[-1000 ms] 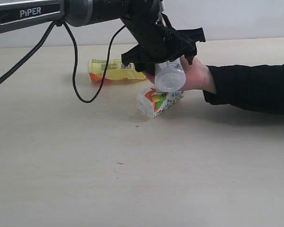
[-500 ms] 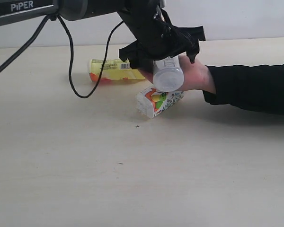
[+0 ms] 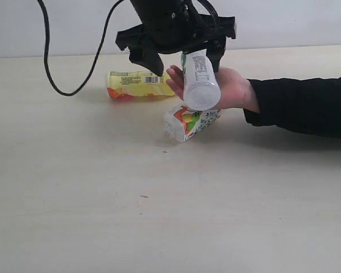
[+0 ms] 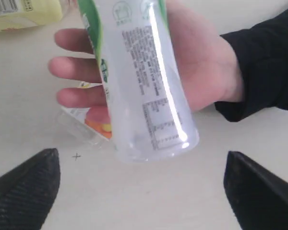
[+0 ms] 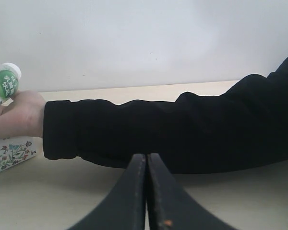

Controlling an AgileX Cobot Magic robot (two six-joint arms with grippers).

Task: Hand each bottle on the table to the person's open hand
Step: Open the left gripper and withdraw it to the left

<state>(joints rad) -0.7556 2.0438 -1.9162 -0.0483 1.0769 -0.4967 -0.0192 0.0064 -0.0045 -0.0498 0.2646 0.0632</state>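
Observation:
The clear bottle with the white-green label (image 3: 200, 82) lies tilted in the person's open hand (image 3: 234, 90), base toward the camera. My left gripper (image 3: 187, 63) hangs just above it, open, with its fingers wide apart and off the bottle. In the left wrist view the bottle (image 4: 144, 86) rests on the palm (image 4: 204, 67), beyond the gripper (image 4: 144, 191). The yellow bottle (image 3: 137, 84) lies on the table (image 3: 159, 216) to the left. Under the hand lies the fruit-print bottle (image 3: 190, 120). My right gripper (image 5: 146, 160) is shut and empty. The red-label bottle is out of view.
The person's black sleeve (image 3: 301, 105) stretches in from the right edge, and it fills the right wrist view (image 5: 182, 129) just ahead of the shut fingers. A black cable (image 3: 88, 74) loops down from the left arm near the yellow bottle.
My left gripper has opened and risen, letting go of the white-green bottle, which stays in the person's hand. The arm has swung up and left out of the frame's top.

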